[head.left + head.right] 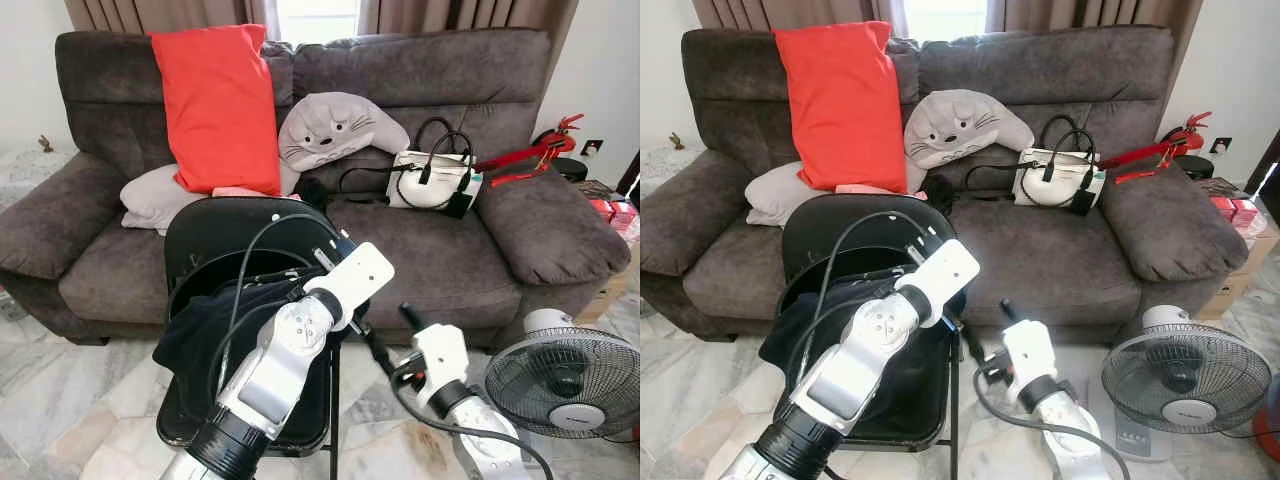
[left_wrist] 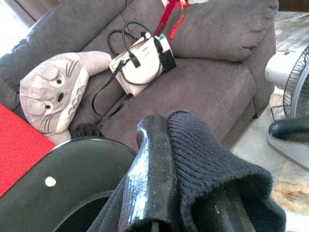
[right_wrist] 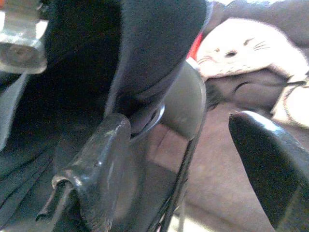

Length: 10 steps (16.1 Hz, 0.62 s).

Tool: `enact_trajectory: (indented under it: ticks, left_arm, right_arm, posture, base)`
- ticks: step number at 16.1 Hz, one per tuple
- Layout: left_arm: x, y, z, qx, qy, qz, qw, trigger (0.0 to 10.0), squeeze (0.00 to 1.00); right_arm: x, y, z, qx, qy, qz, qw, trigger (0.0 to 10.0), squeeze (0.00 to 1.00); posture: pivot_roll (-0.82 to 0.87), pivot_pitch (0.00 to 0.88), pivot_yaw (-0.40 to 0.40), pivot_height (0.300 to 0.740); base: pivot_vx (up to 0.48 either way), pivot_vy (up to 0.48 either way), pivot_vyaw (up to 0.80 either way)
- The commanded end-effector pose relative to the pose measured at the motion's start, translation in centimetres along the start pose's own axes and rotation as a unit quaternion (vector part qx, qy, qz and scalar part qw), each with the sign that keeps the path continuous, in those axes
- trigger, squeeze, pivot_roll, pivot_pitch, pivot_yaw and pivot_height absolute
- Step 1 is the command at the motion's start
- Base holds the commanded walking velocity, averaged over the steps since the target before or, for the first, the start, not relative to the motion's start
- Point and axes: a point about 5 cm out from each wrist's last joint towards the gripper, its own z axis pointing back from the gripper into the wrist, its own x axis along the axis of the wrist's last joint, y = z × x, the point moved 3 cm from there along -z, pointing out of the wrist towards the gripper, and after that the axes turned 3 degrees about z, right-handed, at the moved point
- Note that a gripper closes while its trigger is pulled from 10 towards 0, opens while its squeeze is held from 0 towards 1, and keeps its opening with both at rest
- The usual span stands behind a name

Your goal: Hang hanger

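Observation:
A black folding chair (image 1: 230, 225) stands in front of the sofa with a dark navy knit garment (image 1: 205, 335) heaped on its seat. My left gripper (image 2: 183, 159) is over the chair seat, shut on a fold of that garment; the cloth wraps one finger and hides it, while the other black finger (image 2: 147, 164) shows bare. My right gripper (image 1: 392, 335) hovers low beside the chair's right edge, its two fingers wide apart and holding nothing. In the right wrist view a thin curved metal piece (image 3: 155, 118) sits under the dark cloth; I cannot tell whether it is a hanger.
A brown sofa (image 1: 430, 260) carries a red cushion (image 1: 215, 105), a grey plush cushion (image 1: 335, 125) and a white handbag (image 1: 432, 180). A floor fan (image 1: 565, 385) stands close to my right arm. A red object (image 1: 525, 160) lies on the sofa's right armrest. The floor is marble tile.

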Motion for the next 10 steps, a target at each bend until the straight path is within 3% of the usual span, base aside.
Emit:
enact_trajectory:
  ticks: [1,4,5,10]
  left_arm:
    - [1.7,-0.1,-0.2,-0.008,-0.034,0.011,0.999,10.0,0.0]
    - [1.7,0.1,-0.2,-0.007,-0.035,0.02,0.999,10.0,0.0]
    - [1.9,0.1,-0.2,-0.008,-0.039,0.025,0.999,10.0,0.0]
    - [2.5,-0.2,-0.2,-0.017,-0.051,0.037,0.998,10.0,0.0]
  right_arm:
    - [-0.1,0.1,-0.3,-0.006,-0.008,-0.019,1.0,10.0,0.0]
    - [-2.1,0.3,-0.5,-0.027,0.032,0.0,0.999,10.0,0.0]
    - [-2.4,0.1,-0.7,-0.045,0.032,-0.02,0.998,10.0,0.0]
    - [-3.8,2.2,-0.6,0.03,0.055,-0.038,0.997,10.0,0.0]
  posture:
    - [-0.03,0.0,0.096,0.74]
    - [-0.02,0.0,0.102,0.74]
    - [-0.02,0.0,0.104,0.74]
    - [-0.02,0.0,0.112,0.74]
  base:
    - [0.0,0.0,0.0]
    - [0.0,0.0,0.0]
    - [0.0,0.0,0.0]
    - [0.0,0.0,0.0]
